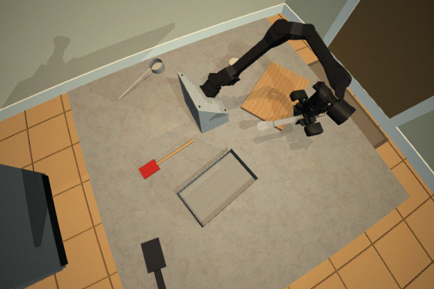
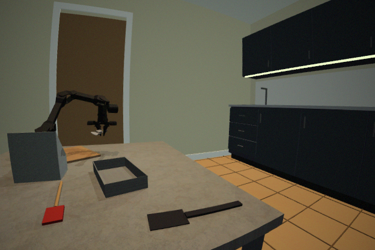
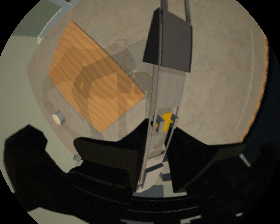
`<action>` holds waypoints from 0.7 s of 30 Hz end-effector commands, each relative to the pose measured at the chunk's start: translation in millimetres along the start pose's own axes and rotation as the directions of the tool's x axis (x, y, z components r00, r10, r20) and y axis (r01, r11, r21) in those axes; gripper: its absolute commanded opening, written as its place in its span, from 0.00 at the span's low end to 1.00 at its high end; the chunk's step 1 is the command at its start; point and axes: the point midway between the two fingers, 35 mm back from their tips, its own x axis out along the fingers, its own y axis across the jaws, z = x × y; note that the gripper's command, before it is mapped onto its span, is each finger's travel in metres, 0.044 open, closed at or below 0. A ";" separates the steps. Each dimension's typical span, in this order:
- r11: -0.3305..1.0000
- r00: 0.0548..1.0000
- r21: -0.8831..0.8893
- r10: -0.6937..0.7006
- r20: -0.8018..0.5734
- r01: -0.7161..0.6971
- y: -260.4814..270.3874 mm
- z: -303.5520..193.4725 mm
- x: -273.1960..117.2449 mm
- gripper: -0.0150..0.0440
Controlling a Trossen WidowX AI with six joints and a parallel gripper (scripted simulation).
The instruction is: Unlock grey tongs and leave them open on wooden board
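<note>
My gripper (image 1: 300,116) (image 2: 101,133) (image 3: 155,121) points down and is shut on the grey tongs (image 1: 284,121) (image 2: 96,132) (image 3: 169,85). It holds them well above the table, roughly level. One pale end sticks out to the left in the top view, past a corner of the wooden board. In the wrist view the two tong arms lie close together, with a yellow part (image 3: 167,121) between the fingers; the lock's state cannot be told. The wooden board (image 1: 275,74) (image 2: 81,151) (image 3: 106,90) lies flat on the table. The roasting tin (image 1: 244,164) (image 2: 126,183) has nothing across it.
A grey wedge-shaped block (image 1: 213,121) (image 2: 36,156) stands by the arm's base. A small white cylinder (image 1: 234,62) (image 3: 58,118) stands near the board. A red spatula (image 1: 149,169) (image 2: 53,214), a black spatula (image 1: 154,255) (image 2: 168,220) and a round long-handled cup (image 1: 156,66) lie farther off.
</note>
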 end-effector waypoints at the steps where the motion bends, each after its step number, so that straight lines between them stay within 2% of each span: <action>1: 0.998 1.000 -0.069 -0.012 -0.011 0.011 22.6 11.6 -0.7 0.00; 21: 0.895 0.999 -0.445 -0.036 -0.004 0.031 138.1 47.9 -3.8 0.00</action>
